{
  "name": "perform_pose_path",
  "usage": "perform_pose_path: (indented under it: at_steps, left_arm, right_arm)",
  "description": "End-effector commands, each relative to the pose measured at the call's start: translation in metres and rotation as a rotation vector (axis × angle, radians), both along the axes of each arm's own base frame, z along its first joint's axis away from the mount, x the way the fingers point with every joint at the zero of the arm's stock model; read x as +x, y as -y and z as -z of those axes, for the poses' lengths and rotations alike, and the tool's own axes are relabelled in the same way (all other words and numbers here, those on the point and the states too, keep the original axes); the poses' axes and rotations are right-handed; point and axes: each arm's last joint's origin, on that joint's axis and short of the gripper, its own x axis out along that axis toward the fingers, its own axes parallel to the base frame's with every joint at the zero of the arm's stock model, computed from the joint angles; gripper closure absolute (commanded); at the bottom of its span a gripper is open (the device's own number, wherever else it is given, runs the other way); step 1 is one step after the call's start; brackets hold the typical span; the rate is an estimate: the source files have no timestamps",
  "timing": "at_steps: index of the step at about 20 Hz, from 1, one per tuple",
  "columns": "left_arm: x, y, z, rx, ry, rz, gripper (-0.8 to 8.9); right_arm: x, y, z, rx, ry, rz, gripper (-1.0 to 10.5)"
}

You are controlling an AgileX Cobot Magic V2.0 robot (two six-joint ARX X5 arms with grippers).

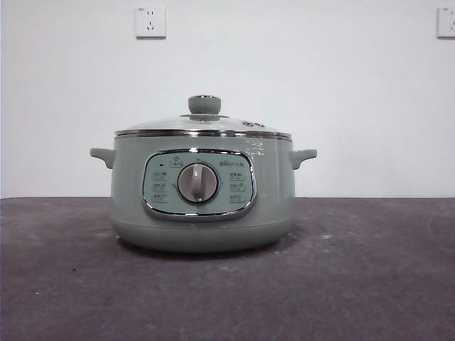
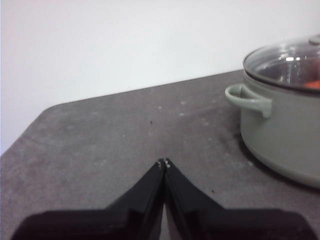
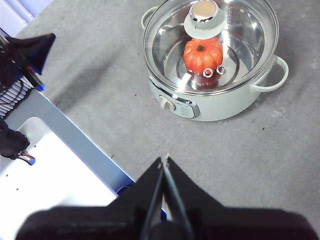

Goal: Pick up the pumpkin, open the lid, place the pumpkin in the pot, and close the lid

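The sage-green pot [image 1: 202, 199] stands in the middle of the dark table with its dial facing the front camera. Its glass lid [image 1: 204, 122] rests closed on the rim, knob up. In the right wrist view the orange pumpkin [image 3: 202, 55] lies inside the pot [image 3: 215, 107], seen through the lid [image 3: 210, 45]. The left wrist view shows the pot [image 2: 282, 130] off to one side and a sliver of orange pumpkin [image 2: 312, 85] under the lid [image 2: 285, 60]. My left gripper [image 2: 164, 162] is shut and empty, low over the table. My right gripper [image 3: 165, 160] is shut and empty, high above the table, away from the pot.
A white and blue base plate [image 3: 55, 165] and the other arm's dark parts [image 3: 22, 55] lie beyond the table's edge in the right wrist view. White wall with sockets [image 1: 150, 21] stands behind the table.
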Motion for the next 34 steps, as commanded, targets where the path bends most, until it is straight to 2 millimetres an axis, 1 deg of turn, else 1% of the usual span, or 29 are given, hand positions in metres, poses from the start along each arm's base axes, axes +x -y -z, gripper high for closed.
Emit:
perform_pose_path:
  at_steps: [1,6,12,14,30,32,34]
  left_arm:
    - [0.0,0.0,0.006,0.0,-0.004,-0.006,8.17]
    - [0.002,-0.001,0.021,0.0,-0.063,-0.007,8.17]
    - [0.0,0.0,0.028,-0.03,-0.136,-0.001,8.17]
    - [0.0,0.0,0.025,-0.028,-0.107,0.002,8.17]
    - [0.0,0.0,0.027,-0.028,-0.12,-0.002,8.17]
    - [0.0,0.0,0.027,-0.028,-0.12,-0.002,8.17]
    - [0.0,0.0,0.027,-0.028,-0.12,-0.002,8.17]
  right_arm:
    - [0.0,0.0,-0.001,0.008,0.001,0.007,9.5]
    - [-0.001,0.0,-0.001,0.008,0.001,0.007,9.5]
    - [-0.001,0.0,-0.001,0.008,0.001,0.007,9.5]
    - [0.0,0.0,-0.001,0.008,0.001,0.007,9.5]
    - [-0.001,0.0,-0.001,0.009,0.0,0.006,9.5]
    - [-0.002,0.011,-0.006,-0.01,0.09,0.054,9.5]
    - [-0.005,0.025,-0.018,0.061,0.204,0.137,9.5]
